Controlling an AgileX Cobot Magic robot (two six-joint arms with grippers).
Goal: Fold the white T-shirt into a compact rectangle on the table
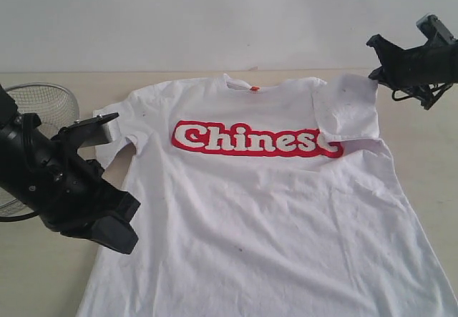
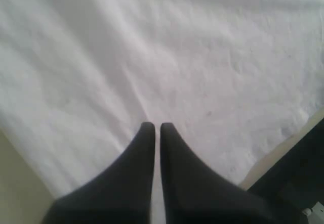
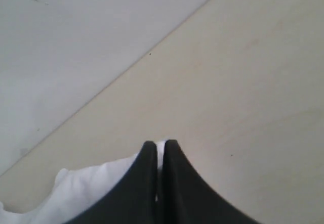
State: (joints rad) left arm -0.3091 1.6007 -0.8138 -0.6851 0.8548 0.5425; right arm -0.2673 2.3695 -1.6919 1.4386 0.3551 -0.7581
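Note:
The white T-shirt (image 1: 265,210) lies face up on the table (image 1: 422,152), its red "Chinese" lettering (image 1: 254,139) showing. Its right sleeve (image 1: 347,109) is folded inward over the chest and covers the end of the lettering. My right gripper (image 1: 377,72) is at that sleeve's far corner, shut on a bit of white cloth (image 3: 86,188) that shows between its tips (image 3: 160,143). The left sleeve (image 1: 118,134) lies spread out. Over the shirt's left side hovers my left gripper (image 1: 122,235), its fingers shut (image 2: 157,127) with only flat cloth (image 2: 202,57) below them.
A round wire-mesh basket (image 1: 50,102) stands at the table's left edge, partly behind my left arm (image 1: 50,174). A pale wall (image 1: 215,16) runs along the table's far edge. Bare tabletop (image 3: 243,82) lies right of the shirt.

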